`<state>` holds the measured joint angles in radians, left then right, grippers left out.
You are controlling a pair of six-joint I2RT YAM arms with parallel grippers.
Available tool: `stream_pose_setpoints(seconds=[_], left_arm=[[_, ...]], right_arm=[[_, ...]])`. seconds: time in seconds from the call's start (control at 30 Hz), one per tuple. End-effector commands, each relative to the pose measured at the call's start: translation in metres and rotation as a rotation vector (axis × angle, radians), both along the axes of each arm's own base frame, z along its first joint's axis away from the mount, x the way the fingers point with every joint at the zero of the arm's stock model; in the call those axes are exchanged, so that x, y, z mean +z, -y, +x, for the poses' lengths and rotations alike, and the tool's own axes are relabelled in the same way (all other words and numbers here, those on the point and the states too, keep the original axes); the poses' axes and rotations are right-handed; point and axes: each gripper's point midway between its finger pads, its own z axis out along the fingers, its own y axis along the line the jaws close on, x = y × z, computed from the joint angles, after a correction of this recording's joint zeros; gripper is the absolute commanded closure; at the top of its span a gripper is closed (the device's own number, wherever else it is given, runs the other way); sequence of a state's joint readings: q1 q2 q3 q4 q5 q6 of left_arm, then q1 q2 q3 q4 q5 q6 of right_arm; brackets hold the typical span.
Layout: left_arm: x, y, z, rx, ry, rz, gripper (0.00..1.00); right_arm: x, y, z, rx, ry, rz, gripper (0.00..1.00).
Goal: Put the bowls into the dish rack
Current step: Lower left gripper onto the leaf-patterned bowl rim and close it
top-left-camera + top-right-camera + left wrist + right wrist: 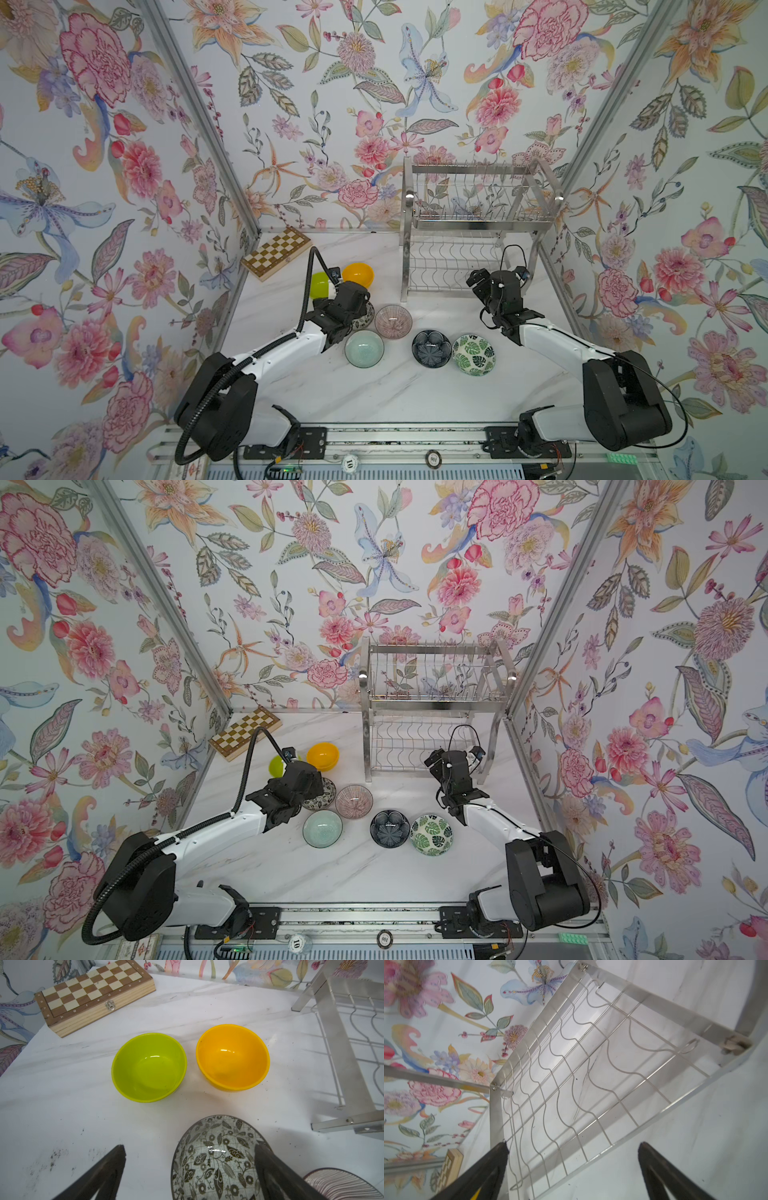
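L tool [190, 1146] jaws apart over b/w bowl [216, 1159], R tool [573, 1143] jaws apart, empty, facing dish rack [571, 1064]

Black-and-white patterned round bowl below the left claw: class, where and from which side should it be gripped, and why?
Pinch the thin rim of the black-and-white patterned round bowl from above, one finger inside and one outside. It sits upright with its mouth open, so the wall is exposed. Probably choose the wall away from the pink-striped round bowl, which crowds it. The open left claw hangs there.
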<state>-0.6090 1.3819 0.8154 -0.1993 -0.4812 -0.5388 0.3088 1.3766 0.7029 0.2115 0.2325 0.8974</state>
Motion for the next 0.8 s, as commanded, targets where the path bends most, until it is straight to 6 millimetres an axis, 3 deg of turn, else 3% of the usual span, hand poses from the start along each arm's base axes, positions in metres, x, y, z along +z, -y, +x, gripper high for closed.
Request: stream_pose_setpoints(seconds=[0.0, 0.1, 0.27, 0.43, 0.57, 0.77], left_arm=[[-0.008, -0.011, -0.012, 0.013, -0.052, 0.062, 0.01], [-0.017, -0.017, -0.017, 0.03, -0.085, 0.054, 0.01], [-0.038, -0.011, -0.019, 0.002, -0.14, -0.067, 0.13], [-0.055, -0.02, -0.02, 0.038, -0.17, -0.171, 0.29], [-0.06, -0.021, -0.015, 0.04, -0.167, -0.264, 0.33], [-0.068, -0.017, -0.011, 0.031, -0.179, -0.266, 0.57]], right_arm=[[0.01, -0.021, -0.007, 0.176, -0.014, -0.178, 0.01], [0.016, -0.043, -0.009, 0.287, -0.017, -0.284, 0.01], [0.022, -0.081, -0.013, 0.437, -0.005, -0.419, 0.01], [0.024, -0.111, -0.019, 0.522, 0.016, -0.495, 0.01], [0.027, -0.122, -0.023, 0.543, 0.032, -0.51, 0.01], [0.026, -0.13, -0.025, 0.543, 0.036, -0.536, 0.01]])
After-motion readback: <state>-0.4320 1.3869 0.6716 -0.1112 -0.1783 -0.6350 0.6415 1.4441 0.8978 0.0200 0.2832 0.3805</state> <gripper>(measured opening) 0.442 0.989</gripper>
